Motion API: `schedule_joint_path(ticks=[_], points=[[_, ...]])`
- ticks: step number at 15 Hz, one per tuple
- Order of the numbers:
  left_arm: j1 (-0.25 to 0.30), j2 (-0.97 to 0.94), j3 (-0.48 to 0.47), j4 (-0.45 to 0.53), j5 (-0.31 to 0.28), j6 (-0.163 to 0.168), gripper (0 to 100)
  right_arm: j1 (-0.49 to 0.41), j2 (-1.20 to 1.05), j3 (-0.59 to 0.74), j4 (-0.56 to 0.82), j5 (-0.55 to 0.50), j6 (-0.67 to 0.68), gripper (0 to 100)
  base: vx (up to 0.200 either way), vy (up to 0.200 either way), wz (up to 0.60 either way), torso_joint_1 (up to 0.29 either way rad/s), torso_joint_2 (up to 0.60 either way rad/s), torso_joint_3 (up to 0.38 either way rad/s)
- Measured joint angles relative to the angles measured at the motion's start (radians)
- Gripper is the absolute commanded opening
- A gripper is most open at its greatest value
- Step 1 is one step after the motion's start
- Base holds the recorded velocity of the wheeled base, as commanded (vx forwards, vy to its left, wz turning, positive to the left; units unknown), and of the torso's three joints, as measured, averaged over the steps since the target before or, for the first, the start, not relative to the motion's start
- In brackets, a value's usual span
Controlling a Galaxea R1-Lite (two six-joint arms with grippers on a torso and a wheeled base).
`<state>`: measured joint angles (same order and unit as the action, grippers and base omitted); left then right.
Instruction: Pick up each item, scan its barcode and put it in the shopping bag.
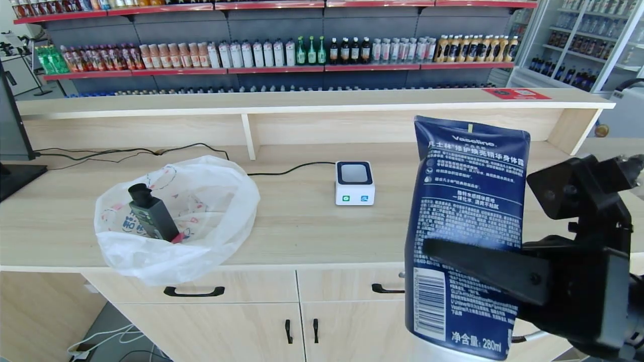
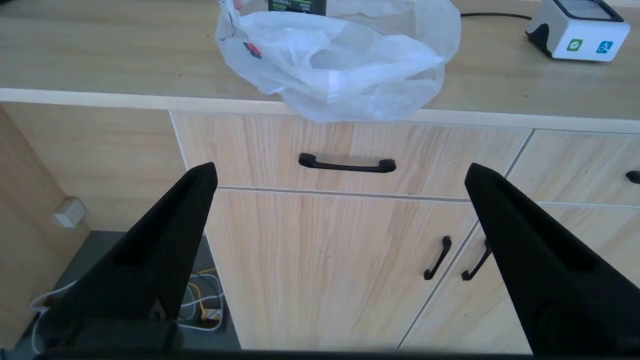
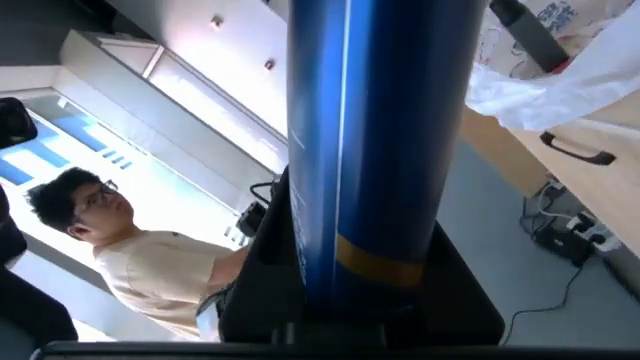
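Note:
My right gripper (image 1: 437, 251) is shut on a tall blue squeeze tube (image 1: 468, 201) and holds it upright in front of the counter's right end, the barcode side facing the head camera. In the right wrist view the tube (image 3: 380, 130) rises from between the fingers (image 3: 300, 270). A white plastic shopping bag (image 1: 201, 201) lies open on the counter at the left with a dark bottle (image 1: 153, 213) inside. The white barcode scanner (image 1: 354, 182) stands mid-counter. My left gripper (image 2: 340, 175) is open with nothing in it, low before the drawers, below the bag (image 2: 340, 60).
A wooden counter (image 1: 302, 226) has a raised back ledge (image 1: 312, 108) and drawers with black handles (image 1: 193, 291) below. A dark monitor (image 1: 12, 136) and cables sit at the far left. Shelves of bottles (image 1: 282, 53) fill the background.

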<state>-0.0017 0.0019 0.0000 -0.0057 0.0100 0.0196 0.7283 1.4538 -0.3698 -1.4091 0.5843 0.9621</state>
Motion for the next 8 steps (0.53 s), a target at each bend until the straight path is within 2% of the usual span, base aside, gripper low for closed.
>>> schedule_joint_path(ticks=[3,8], points=[[0.001,0.000,0.000,0.000,0.000,0.000,100,0.001,0.025,-0.039,-0.060,0.001,0.071,0,0.000,0.000,0.00,0.000,0.00,0.000],[0.000,0.000,0.000,0.000,0.000,0.000,100,0.006,0.054,-0.072,-0.127,0.080,0.197,0,0.000,0.000,0.00,0.000,0.00,0.000]])
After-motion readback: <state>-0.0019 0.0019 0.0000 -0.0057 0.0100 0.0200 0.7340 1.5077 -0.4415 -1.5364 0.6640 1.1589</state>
